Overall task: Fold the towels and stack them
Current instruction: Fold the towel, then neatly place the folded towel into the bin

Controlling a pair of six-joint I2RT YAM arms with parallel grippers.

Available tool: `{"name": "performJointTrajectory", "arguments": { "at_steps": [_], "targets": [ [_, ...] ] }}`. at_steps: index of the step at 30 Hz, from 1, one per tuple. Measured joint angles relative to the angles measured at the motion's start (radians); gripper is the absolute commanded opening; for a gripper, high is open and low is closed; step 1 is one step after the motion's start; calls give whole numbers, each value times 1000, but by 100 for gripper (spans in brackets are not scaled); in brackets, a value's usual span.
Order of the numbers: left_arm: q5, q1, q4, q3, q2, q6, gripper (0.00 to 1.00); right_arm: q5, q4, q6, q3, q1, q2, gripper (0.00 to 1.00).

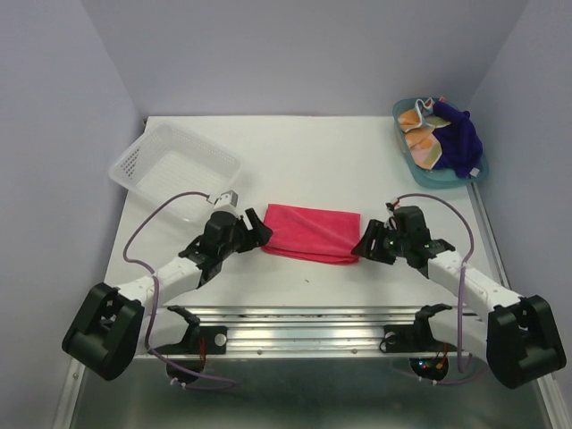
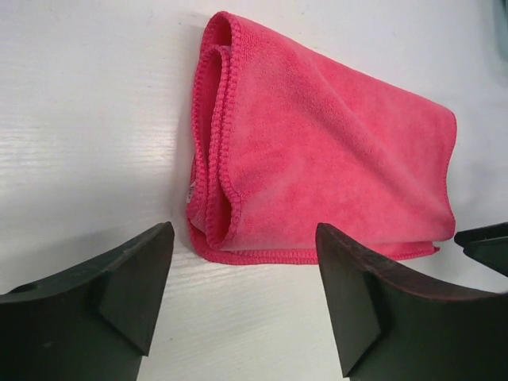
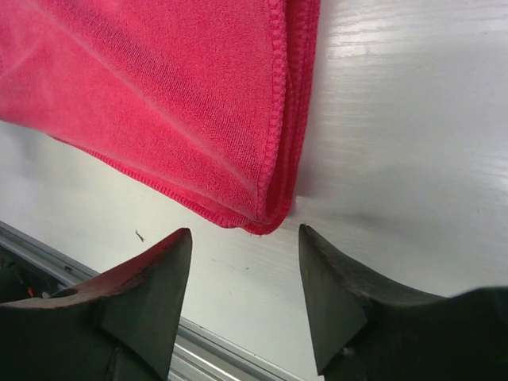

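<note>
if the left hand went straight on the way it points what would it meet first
Most likely the pink-red towel: its folded, hemmed end lies just ahead of the open left hand, though the hand's height is unclear.

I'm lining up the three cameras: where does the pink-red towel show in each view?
Top external: pink-red towel just below picture centre.
Left wrist: upper middle to right, stitched edges at its left.
Right wrist: upper left, one corner reaching down to centre.
Shared landmark: the white table beneath it in all three.
</note>
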Motion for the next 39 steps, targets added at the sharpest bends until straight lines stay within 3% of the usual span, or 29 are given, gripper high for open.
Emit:
{"name": "performJointTrajectory", "arguments": {
  "at_steps": [6,16,21,25,27,28,30,35,36,39],
  "targets": [
    [-27,-2,-31,36,20,6,95,69,-50,10,29,0,-18,66],
    [-55,-2,-43,195,249,37,92,129,-23,38,138,0,202,64],
    [-53,-2,-31,216,330,47,77,125,5,55,142,0,275,60],
    [-45,-2,-4,229,379,51,57,104,45,62,150,1,309,56],
    [-34,-2,1,232,395,54,49,98,63,69,150,1,319,44],
    [-30,-2,2,232,399,53,38,95,70,72,150,3,326,39],
    [-21,-2,3,231,401,55,26,93,77,84,149,7,341,30],
    [-8,-2,20,223,401,51,1,108,81,94,146,7,351,19],
    [-6,-2,23,221,401,48,0,109,81,95,145,7,351,13],
    [7,-2,39,211,401,48,0,116,87,101,136,7,350,11]
  ]
}}
